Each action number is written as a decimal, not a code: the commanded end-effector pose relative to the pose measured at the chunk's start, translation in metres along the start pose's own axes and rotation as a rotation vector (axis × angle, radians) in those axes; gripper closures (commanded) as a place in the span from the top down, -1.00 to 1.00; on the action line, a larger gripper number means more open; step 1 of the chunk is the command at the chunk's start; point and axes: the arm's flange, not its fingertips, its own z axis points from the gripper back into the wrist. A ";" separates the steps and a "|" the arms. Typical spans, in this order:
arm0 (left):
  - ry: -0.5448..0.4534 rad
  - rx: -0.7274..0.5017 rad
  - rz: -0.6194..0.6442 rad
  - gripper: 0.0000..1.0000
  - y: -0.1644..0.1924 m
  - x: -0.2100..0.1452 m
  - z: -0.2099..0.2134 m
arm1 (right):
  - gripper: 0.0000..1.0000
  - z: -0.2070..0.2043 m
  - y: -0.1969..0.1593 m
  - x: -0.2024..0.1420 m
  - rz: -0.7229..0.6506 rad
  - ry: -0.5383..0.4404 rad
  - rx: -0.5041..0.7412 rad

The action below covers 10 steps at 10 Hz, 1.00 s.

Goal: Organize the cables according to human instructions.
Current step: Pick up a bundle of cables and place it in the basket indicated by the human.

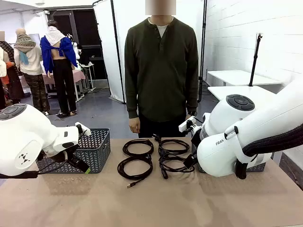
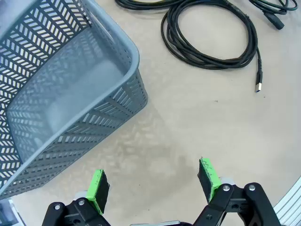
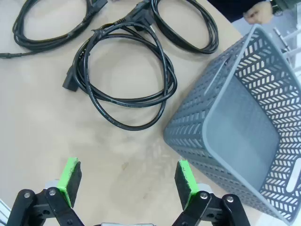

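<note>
Left gripper: The black two-finger left gripper with green pads [image 2: 153, 184] hangs over the bare tan tabletop [image 2: 197, 122], jaws spread wide, nothing between them.
Left basket: A grey latticed plastic basket [image 2: 134, 59] stands at the gripper's 10 o'clock, its near corner close to one pad.
Right gripper: The matching black, green-padded right gripper [image 3: 128, 182] is likewise fully spread above the table and grips nothing.
Right basket: A second grey latticed plastic basket [image 3: 197, 127] sits at that gripper's 2 o'clock, near the pad.
Cables: Four thin black cables [image 1: 121, 168], each a flat round coil, lie on the table between the baskets in a two-by-two block, apart from both grippers. One coil [image 2: 170, 37] lies at the left gripper's 1 o'clock, its small metal-tipped plug [image 2: 257, 87] trailing loose; another coil [image 3: 165, 77] lies at the right gripper's 12 o'clock, a blocky black plug [image 3: 69, 84] at its 9 o'clock edge.
Person: A person in a dark olive long-sleeved top [image 1: 161, 71] stands at the far edge, 12 o'clock from the cables, arms down, one hand [image 1: 134, 125] hanging behind the far coils.
</note>
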 end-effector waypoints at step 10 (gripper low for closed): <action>-0.007 -0.001 0.002 1.00 0.001 0.003 -0.001 | 1.00 0.000 0.000 0.000 0.000 0.000 0.000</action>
